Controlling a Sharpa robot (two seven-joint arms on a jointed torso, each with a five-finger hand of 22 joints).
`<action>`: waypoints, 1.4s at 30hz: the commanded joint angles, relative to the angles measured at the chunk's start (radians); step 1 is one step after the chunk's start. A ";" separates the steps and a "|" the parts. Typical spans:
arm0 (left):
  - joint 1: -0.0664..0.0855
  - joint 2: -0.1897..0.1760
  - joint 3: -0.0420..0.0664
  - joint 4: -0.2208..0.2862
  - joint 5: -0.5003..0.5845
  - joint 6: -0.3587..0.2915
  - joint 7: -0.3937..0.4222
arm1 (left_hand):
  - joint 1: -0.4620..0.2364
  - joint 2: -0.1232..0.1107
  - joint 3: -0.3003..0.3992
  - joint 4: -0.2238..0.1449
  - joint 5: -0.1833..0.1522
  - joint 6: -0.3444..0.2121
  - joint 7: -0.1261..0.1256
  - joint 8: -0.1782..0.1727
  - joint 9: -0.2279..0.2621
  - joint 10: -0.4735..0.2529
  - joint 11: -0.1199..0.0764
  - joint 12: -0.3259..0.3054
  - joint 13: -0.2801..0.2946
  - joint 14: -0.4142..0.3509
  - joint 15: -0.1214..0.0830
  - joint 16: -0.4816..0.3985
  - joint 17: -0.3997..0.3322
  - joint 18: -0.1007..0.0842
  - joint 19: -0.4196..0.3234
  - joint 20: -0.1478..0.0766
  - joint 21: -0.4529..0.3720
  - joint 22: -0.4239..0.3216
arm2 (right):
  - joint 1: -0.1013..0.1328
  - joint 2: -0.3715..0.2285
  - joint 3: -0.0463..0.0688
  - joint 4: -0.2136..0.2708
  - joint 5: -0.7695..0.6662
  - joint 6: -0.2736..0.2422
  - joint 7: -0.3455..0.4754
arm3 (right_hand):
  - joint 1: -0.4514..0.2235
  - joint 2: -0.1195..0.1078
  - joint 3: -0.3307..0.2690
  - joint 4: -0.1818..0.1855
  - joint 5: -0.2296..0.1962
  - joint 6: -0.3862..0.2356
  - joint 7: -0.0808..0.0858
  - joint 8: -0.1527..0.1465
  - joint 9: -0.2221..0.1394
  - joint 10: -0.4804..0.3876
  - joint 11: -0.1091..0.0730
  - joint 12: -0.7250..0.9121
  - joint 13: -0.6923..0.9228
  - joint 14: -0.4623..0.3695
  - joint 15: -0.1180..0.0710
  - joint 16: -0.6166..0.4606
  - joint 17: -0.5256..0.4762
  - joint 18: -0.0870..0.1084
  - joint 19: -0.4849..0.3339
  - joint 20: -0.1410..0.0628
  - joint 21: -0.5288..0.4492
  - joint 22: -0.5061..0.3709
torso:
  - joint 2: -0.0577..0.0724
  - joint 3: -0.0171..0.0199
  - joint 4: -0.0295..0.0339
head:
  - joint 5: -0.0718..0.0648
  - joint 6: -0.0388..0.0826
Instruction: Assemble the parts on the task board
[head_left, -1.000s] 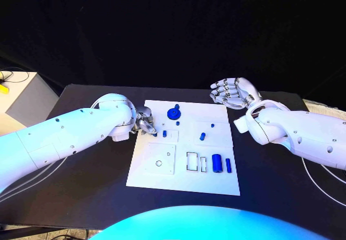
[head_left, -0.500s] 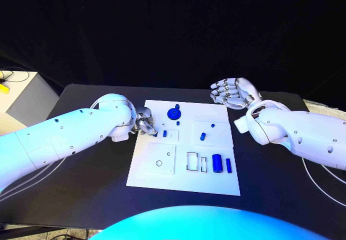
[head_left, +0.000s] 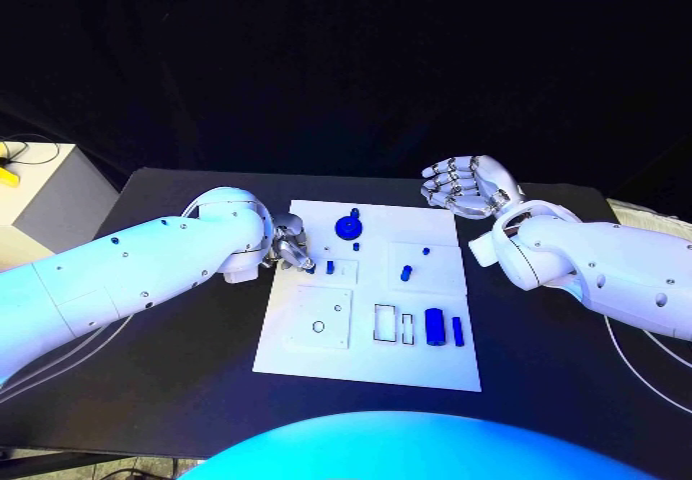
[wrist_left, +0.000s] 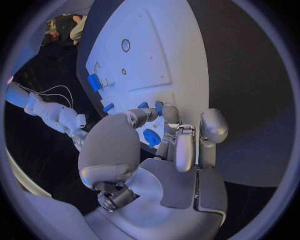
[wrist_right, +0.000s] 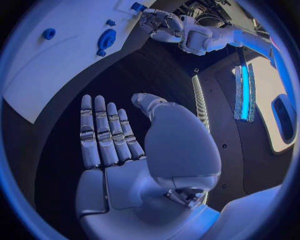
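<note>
The white task board (head_left: 368, 350) lies in the middle of the black table. On it I see a round blue knob (head_left: 348, 226), several small blue pegs such as the one at the left (head_left: 329, 267), and a blue cylinder (head_left: 434, 324) beside a blue bar (head_left: 457, 330). My left hand (head_left: 293, 246) sits at the board's left edge with its fingers curled; in the left wrist view its thumb and a fingertip (wrist_left: 169, 113) pinch a small blue part (wrist_left: 158, 106). My right hand (head_left: 469, 184) hovers beyond the board's far right corner, flat and holding nothing (wrist_right: 109, 135).
A pale box (head_left: 43, 195) stands off the table's left side. The board carries a square plate with a hole (head_left: 319, 325) and two rectangular slots (head_left: 385, 322). Bare black table (head_left: 173, 350) lies on both sides of the board.
</note>
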 joint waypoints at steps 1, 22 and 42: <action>-0.007 0.003 -0.006 -0.001 -0.003 0.024 -0.011 | 0.000 0.007 0.214 -0.218 0.004 0.009 -0.006 0.007 -0.001 0.009 0.000 0.005 0.001 0.087 -0.008 0.005 0.207 -0.012 0.007 -0.002 0.003 0.001 | -0.001 0.000 0.000 0.001 -0.002 0.013 0.015 | -0.011 0.004 0.000 -0.007 0.006 0.009 0.060 -0.006 -0.004 0.009 0.000 0.001 -0.003 0.008 -0.002 -0.009 -0.006 0.013 0.005 0.001 0.002 -0.010 | 0.000 -0.0002 0.0003 | -0.001 0.000; -0.007 0.005 -0.005 0.000 -0.001 -0.004 -0.008 | -0.006 0.006 0.213 -0.220 0.016 0.015 -0.008 0.007 -0.002 0.020 -0.002 0.012 0.018 0.089 -0.010 0.007 0.212 -0.014 0.013 -0.003 0.009 0.010 | -0.001 0.001 0.000 0.001 -0.002 0.014 0.015 | -0.011 0.005 0.001 -0.008 0.007 0.009 0.060 -0.006 -0.004 0.009 0.000 0.001 -0.003 0.009 -0.002 -0.009 -0.007 0.013 0.005 0.001 0.002 -0.012 | 0.000 -0.0003 0.0004 | -0.001 0.000; -0.015 -0.043 -0.002 0.061 0.057 -0.112 0.021 | -0.006 0.005 0.213 -0.223 0.019 0.017 -0.009 0.007 -0.002 0.023 -0.003 0.012 0.019 0.088 -0.010 0.006 0.211 -0.015 0.016 -0.004 0.012 0.016 | -0.001 -0.002 0.000 0.003 -0.002 0.013 0.015 | -0.012 0.005 0.001 -0.008 0.008 0.010 0.060 -0.006 -0.004 0.009 0.000 0.001 -0.004 0.009 -0.002 -0.010 -0.008 0.013 0.006 0.001 0.002 -0.014 | 0.000 -0.0004 0.0011 | -0.003 0.000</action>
